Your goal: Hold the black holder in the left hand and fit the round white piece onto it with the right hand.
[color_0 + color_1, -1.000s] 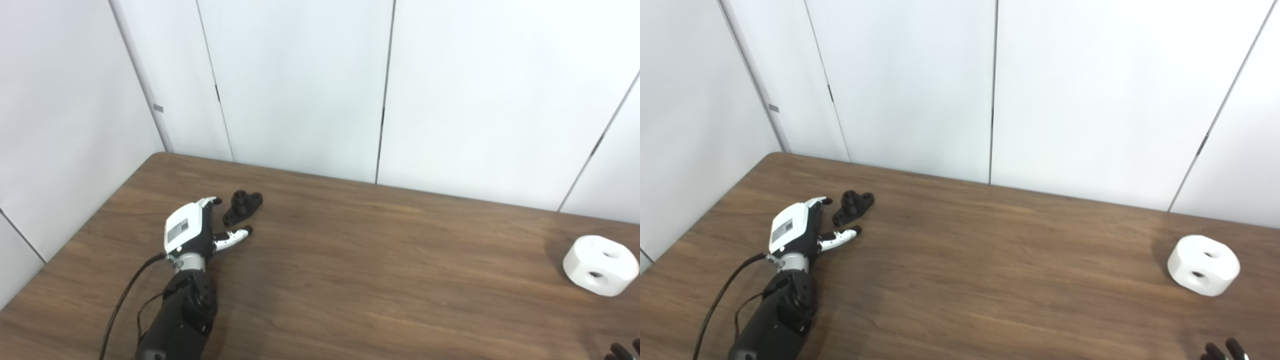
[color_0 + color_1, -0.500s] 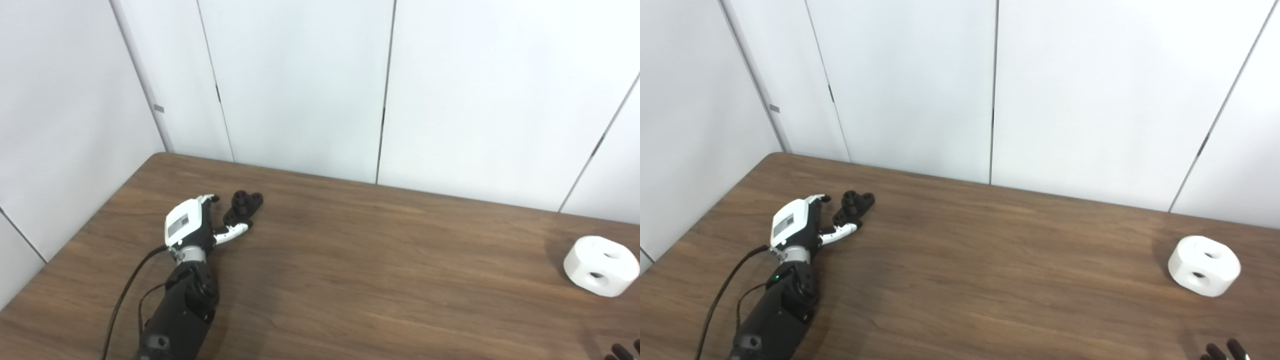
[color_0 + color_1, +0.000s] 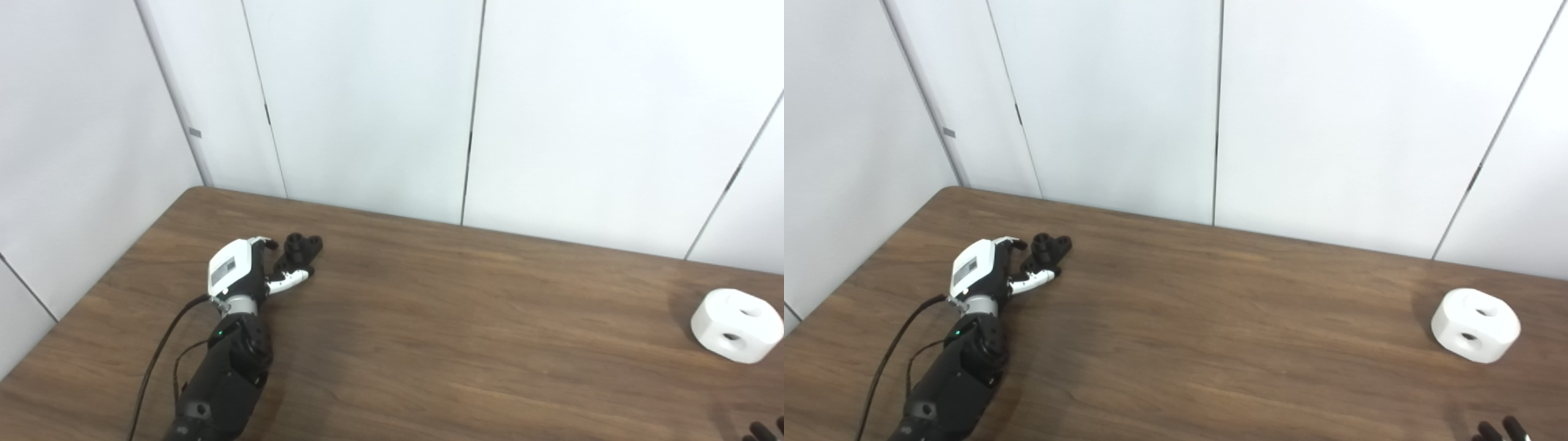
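Black holder (image 3: pixel 297 252) on table (image 3: pixel 429 318) (left hand (image 3: pixel 245 275) touching)

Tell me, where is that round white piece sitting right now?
The round white piece sits alone at the far right of the wooden table, far from the black holder on the left.

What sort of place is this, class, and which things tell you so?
Probably a robot test room or lab: a bare wooden table, plain white wall panels, and only a black holder and a round white piece laid out.
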Robot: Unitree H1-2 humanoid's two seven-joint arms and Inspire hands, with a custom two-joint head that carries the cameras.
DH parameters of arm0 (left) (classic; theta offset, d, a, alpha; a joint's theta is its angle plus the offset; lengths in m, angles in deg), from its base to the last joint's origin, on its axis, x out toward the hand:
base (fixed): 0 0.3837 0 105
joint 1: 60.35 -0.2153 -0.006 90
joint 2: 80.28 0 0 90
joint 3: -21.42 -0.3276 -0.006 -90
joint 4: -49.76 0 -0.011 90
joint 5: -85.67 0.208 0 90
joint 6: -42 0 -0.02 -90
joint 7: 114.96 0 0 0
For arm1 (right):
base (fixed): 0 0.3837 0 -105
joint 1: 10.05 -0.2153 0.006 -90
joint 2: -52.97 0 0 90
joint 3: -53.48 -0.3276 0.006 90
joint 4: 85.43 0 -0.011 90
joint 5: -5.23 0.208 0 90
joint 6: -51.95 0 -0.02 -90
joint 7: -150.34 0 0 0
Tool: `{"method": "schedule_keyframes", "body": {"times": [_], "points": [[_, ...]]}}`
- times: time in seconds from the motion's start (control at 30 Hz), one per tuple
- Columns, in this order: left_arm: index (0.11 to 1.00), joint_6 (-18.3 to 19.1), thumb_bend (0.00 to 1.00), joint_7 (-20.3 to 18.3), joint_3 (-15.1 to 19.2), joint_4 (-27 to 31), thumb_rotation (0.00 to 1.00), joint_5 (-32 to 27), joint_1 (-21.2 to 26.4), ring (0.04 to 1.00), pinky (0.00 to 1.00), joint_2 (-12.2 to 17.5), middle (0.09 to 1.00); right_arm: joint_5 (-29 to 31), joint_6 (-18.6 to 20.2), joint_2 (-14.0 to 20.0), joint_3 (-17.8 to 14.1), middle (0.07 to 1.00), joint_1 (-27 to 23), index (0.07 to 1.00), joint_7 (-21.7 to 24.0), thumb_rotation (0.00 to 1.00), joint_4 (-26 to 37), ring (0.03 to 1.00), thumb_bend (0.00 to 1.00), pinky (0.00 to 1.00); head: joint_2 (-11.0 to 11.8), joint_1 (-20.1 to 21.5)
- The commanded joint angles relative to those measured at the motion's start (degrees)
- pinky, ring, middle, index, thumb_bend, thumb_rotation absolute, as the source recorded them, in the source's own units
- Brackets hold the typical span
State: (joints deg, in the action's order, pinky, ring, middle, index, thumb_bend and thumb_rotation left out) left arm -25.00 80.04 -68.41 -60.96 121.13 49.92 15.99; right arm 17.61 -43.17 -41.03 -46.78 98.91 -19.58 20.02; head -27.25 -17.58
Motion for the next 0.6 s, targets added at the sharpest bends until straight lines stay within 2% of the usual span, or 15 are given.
{"method": "schedule_keyframes", "body": {"times": [0.0, 0.4, 0.57], "points": [[0.724, -1.5, 0.84, 1.2, -0.5, 0.1, 0.40, 0.4, 2.7, 0.925, 0.98, 1.8, 0.875, -0.2, 0.8, 0.9, 0.1, 0.943, 1.4, 0.983, -0.1, 1.00, 1.1, 0.941, 0.51, 0.98, -0.1, 0.0], [0.706, -2.4, 0.84, 2.6, -1.8, -1.6, 0.34, 0.6, 3.3, 0.924, 0.99, 1.6, 0.867, -0.6, 0.9, 0.8, 0.1, 0.939, 1.4, 0.979, -0.5, 1.00, 1.2, 0.938, 0.56, 0.97, -0.7, 0.0], [0.686, -2.5, 0.82, 2.9, -1.9, -2.0, 0.28, 0.4, 3.3, 0.929, 1.00, 1.8, 0.865, -0.7, 1.5, 0.7, 0.2, 0.940, 1.5, 0.975, -0.9, 1.00, 1.9, 0.941, 0.54, 0.98, -0.8, 0.1]]}}
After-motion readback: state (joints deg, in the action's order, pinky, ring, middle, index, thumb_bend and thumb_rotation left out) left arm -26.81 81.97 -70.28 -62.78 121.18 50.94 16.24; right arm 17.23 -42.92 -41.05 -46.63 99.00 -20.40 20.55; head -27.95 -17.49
